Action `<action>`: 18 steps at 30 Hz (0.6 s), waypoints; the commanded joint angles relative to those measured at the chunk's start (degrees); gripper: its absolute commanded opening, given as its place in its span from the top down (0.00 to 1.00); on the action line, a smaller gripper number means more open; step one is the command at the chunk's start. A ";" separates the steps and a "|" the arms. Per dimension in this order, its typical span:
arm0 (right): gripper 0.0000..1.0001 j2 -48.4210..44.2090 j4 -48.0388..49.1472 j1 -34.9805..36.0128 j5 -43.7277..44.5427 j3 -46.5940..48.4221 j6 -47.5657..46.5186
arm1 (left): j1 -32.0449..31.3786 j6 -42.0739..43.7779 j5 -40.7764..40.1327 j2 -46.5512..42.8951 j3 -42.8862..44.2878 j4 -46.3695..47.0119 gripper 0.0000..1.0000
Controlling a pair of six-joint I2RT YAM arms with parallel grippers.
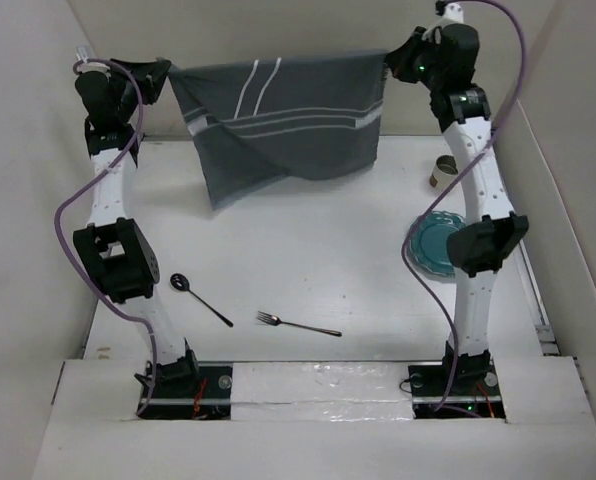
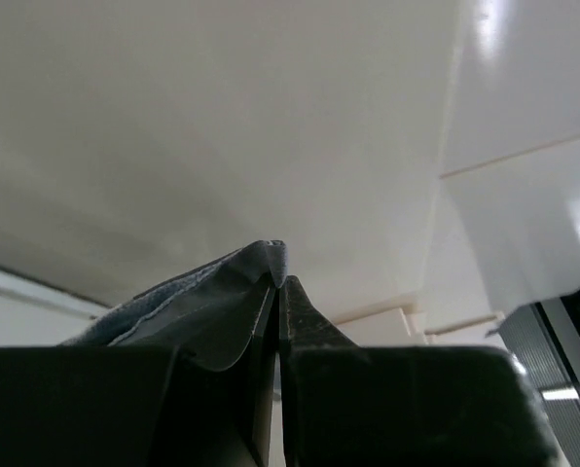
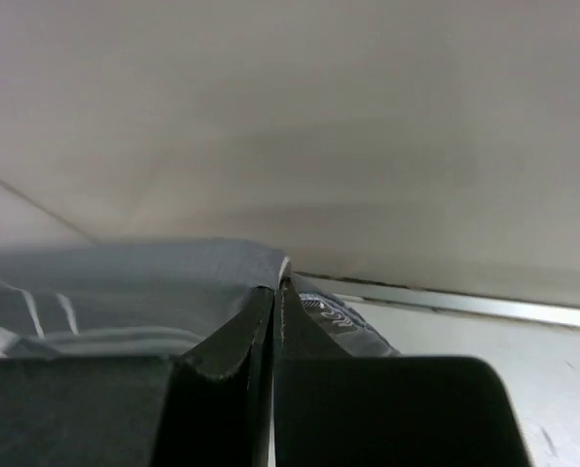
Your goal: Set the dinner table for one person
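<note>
Dinner table (image 1: 308, 270) part-hidden by cloth (image 1: 278, 120), left fingers (image 2: 314, 336) and right fingers (image 3: 232, 355) pinching its corners

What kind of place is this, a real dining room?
Probably a robot test lab, not a home. The white table is boxed in by bare white panels, and the left gripper and right gripper hold a striped cloth up between them.

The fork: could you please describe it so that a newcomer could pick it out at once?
On the white dinner table, look towards the middle of the near edge. Two slim metal utensils lie there, apart from each other; the fork is the right one, with tines at its left end, unlike the round-bowled spoon.
</note>
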 commanded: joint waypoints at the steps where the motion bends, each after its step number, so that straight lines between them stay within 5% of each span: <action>1: 1.00 -10.15 6.25 -2.58 0.48 -8.15 1.24 | 0.54 -2.50 3.13 -3.12 6.09 11.89 1.00; 4: 1.00 -17.12 7.50 -3.21 -0.05 -20.14 -2.63 | 0.54 -1.62 6.04 -6.11 -2.27 18.68 1.00; 10: 1.00 -33.43 18.47 -4.26 -1.10 -57.09 -5.53 | 1.59 -0.66 12.19 -17.96 -36.06 33.61 1.00; 14: 1.00 -41.11 24.46 -4.26 -3.39 -80.04 -5.36 | 4.05 3.82 12.80 -26.22 -59.25 34.07 1.00; 18: 1.00 -45.24 27.29 -3.12 -3.22 -94.57 -3.51 | 5.20 9.08 13.43 -29.40 -69.23 29.79 1.00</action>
